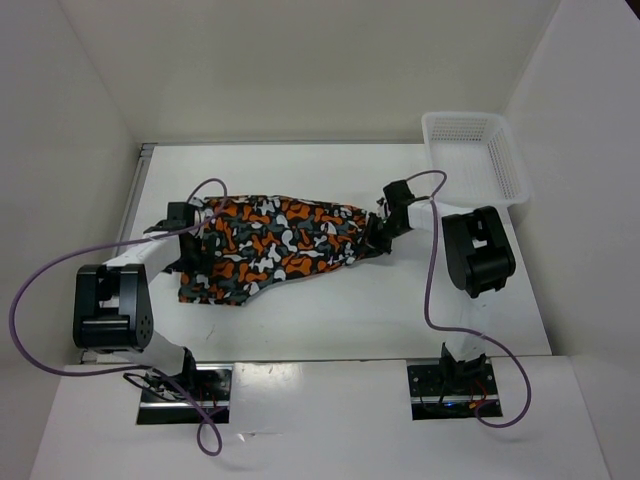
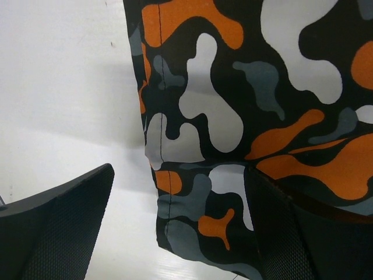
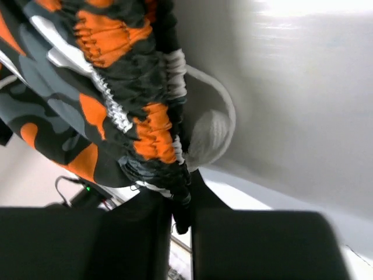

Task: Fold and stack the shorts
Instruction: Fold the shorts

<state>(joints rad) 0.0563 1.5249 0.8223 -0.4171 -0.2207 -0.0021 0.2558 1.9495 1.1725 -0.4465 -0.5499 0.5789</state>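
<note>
**Position.** The shorts (image 1: 275, 245) lie spread across the middle of the table (image 1: 400, 320). In the top view the waistband end points to 3 o'clock and the leg end to 9 o'clock.

**Grippers.** The right gripper (image 3: 178, 213) is pinched nearly closed on the gathered elastic waistband (image 3: 145, 111), with fabric bunched between the jaws. The left gripper (image 2: 175, 233) is spread wide and holds nothing. One finger (image 2: 58, 227) is over bare table and the other over cloth, straddling the stitched hem (image 2: 158, 175).

**Step in hand:** securing both ends for the fold.
1. Lower the left gripper onto the hem edge. Whether the cloth is doubled there cannot be told from the wrist view.
2. Close fully before lifting.
3. Raise both ends evenly and keep the cloth taut to avoid a skewed fold.

**Clearance.** Open table lies toward 6 o'clock and suits drawing the fold. The white basket (image 1: 475, 155) sits at 1 o'clock, near the right arm's elbow (image 1: 478, 250). Side walls stand close at 9 and 3 o'clock, so keep swings short.
</note>
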